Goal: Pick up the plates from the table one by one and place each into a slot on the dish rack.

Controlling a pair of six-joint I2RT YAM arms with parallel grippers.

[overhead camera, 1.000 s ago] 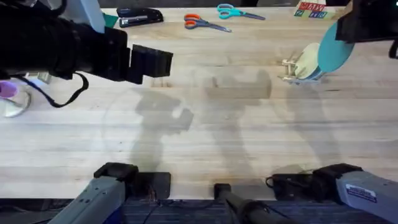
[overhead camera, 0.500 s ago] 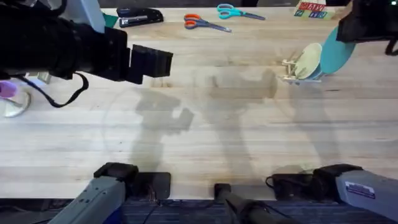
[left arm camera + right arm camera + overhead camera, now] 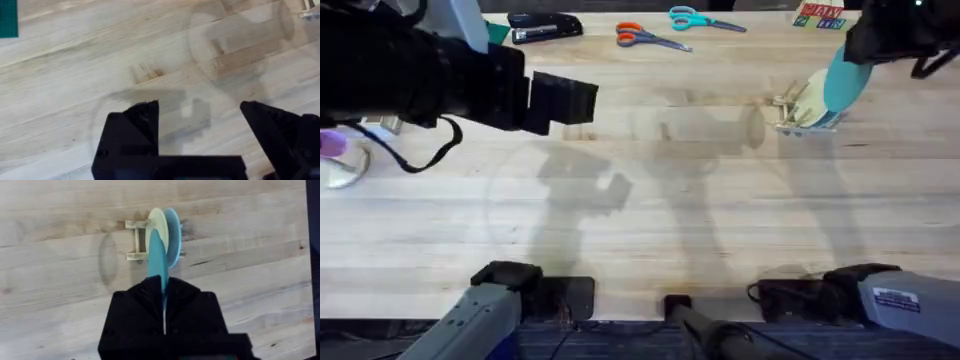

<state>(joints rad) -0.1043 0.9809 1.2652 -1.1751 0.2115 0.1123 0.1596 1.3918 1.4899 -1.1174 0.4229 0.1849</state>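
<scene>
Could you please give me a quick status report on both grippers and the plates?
Right gripper shut on round turquoise plate, on edge above light-wood dowel rack. Pale yellow plate and pale blue plate racked. Left gripper open, empty.

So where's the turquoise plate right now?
The turquoise plate is on edge in the right gripper, far right of the overhead view, just above the dish rack.

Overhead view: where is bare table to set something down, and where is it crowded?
The widest bare stretch of table runs from the arm bases up toward the scissors, between the left arm and the dish rack. It is crowded at the rack, where the right gripper holds the turquoise plate beside two racked plates.
</scene>
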